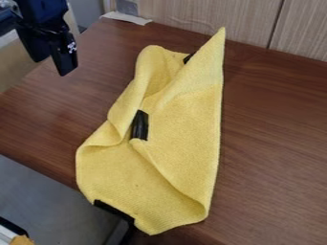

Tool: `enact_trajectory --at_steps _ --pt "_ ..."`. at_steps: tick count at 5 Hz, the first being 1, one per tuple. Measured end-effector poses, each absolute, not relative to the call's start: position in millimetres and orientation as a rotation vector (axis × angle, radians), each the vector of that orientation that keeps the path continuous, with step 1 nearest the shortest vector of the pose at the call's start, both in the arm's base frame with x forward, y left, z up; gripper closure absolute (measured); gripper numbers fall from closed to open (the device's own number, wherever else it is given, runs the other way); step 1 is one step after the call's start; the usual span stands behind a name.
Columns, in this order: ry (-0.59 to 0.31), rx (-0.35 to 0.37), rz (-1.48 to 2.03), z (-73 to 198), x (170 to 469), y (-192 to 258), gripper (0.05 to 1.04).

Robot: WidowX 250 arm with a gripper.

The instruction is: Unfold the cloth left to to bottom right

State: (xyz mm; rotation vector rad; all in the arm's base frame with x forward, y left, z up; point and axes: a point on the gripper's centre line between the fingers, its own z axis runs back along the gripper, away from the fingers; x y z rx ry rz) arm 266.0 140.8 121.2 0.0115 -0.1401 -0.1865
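The yellow cloth (182,115) lies on the brown tabletop (275,129), long and narrow, with its long axis running from the picture's upper right down to its lower left, steeply slanted. Its sharp top corner points up toward the wood-grain wall (249,19) behind it. The lower end is broader, with a blunt corner pointing down, close to the near edge of the tabletop. Down the cloth's right side a long flap narrows upward to that sharp corner; its left side is bunched into soft, rounded folds, and a curved fold sweeps down to the lower right.

The tool (51,68) hangs to the upper left of the cloth, well apart from it, with its two fingers spread and a gap between them.

Midway along the cloth, a black piece (140,125) shows among the folds, the fabric lapping against its lower end. Another dark bit (188,58) peeks out beside the flap near the top, and a black strip (114,210) runs along the cloth's lower left edge; these may be parts of one object beneath, but the view leaves that uncertain. Beyond the cloth's upper left, a whitish scrap (126,18) lies at the foot of the wall.
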Motion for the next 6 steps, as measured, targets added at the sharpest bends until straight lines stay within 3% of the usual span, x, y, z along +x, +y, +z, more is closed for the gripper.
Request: enact_trajectory --at_steps 1,6 --pt "-0.113 -0.009 -0.181 112 264 139 0.083" --pt "-0.095 -0.109 -0.191 116 237 3 0.083"
